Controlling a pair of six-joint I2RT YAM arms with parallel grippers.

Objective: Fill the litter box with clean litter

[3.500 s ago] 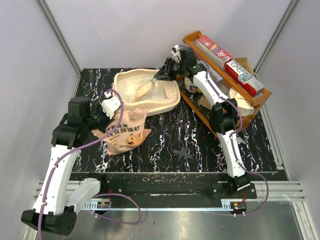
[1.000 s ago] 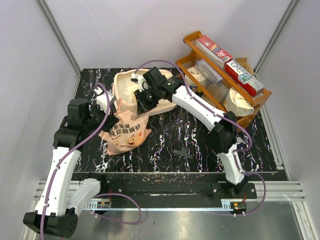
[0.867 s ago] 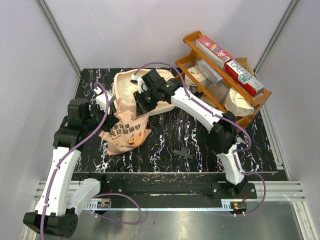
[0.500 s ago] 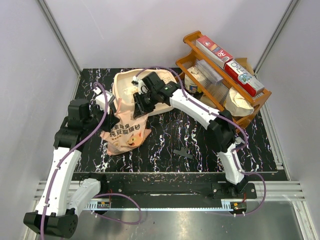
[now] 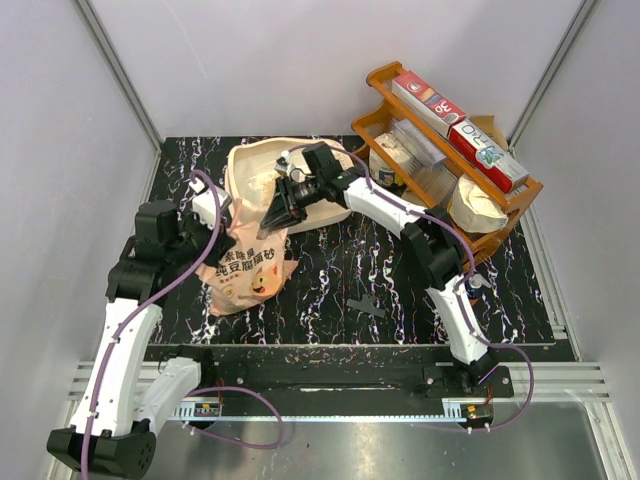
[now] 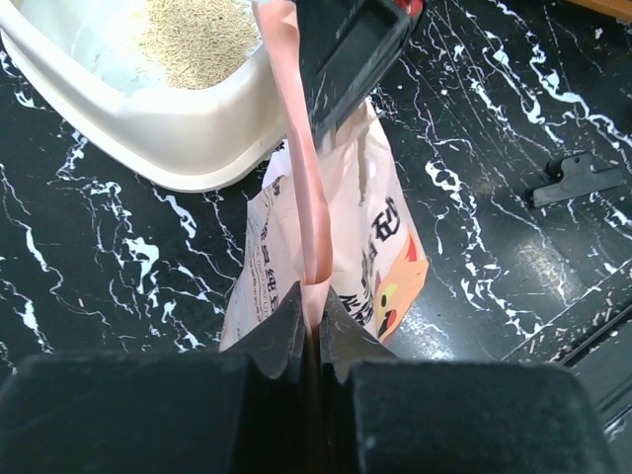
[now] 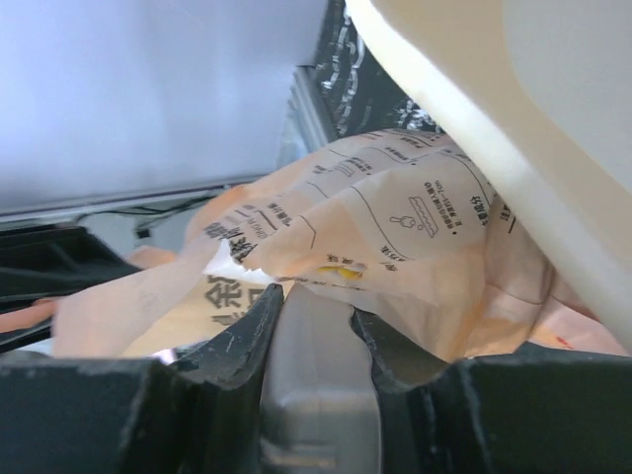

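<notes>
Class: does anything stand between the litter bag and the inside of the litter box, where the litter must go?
Only the raised near wall of the litter box, right beside the litter bag. The left gripper pinches the bag's top edge; the right gripper, closed on a grey handle, sits at the bag's mouth. Nothing else visible.

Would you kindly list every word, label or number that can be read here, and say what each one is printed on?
"纯豆腐猫砂": large characters on the pink-orange litter bag, top view.
Small print and pictograms on the same bag, right wrist view: too small to read.
Lettering on the red and white boxes on the wooden rack: too blurred to read.
</notes>
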